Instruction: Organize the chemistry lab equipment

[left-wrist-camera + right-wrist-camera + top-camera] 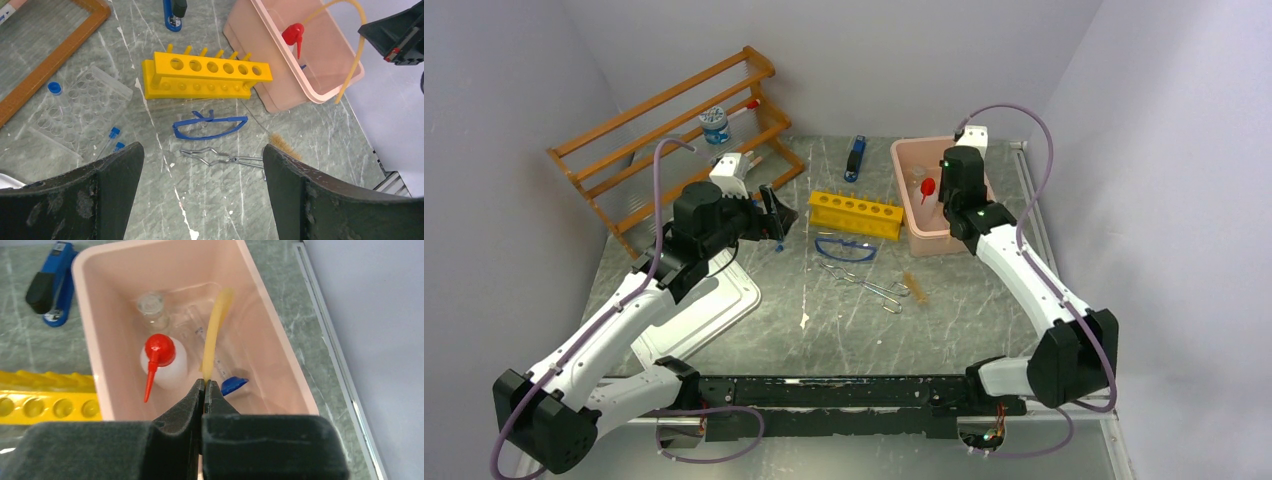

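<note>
My right gripper [204, 385] is shut on the yellowish tubing [215, 330] and holds it over the pink bin [280, 325]. The tubing hangs down into the bin. The red-capped squeeze bottle [162, 357] and a small blue-capped item [233, 385] lie in the bin. My left gripper [201, 150] is open and empty above the table. Below it lie the metal tongs [220, 159] and, just beyond them, the blue-framed goggles [210, 126]. Two blue-capped tubes [112, 137] lie to the left. In the top view the left gripper [774, 215] is left of the goggles [844, 248].
A yellow tube rack [207, 70] stands beyond the goggles. A clear well tray [80, 107] lies left of it. A brush [285, 146] lies by the tongs and a blue stapler [855, 157] at the back. A wooden shelf [664, 130] stands back left, with a metal tray [714, 305] in front of it.
</note>
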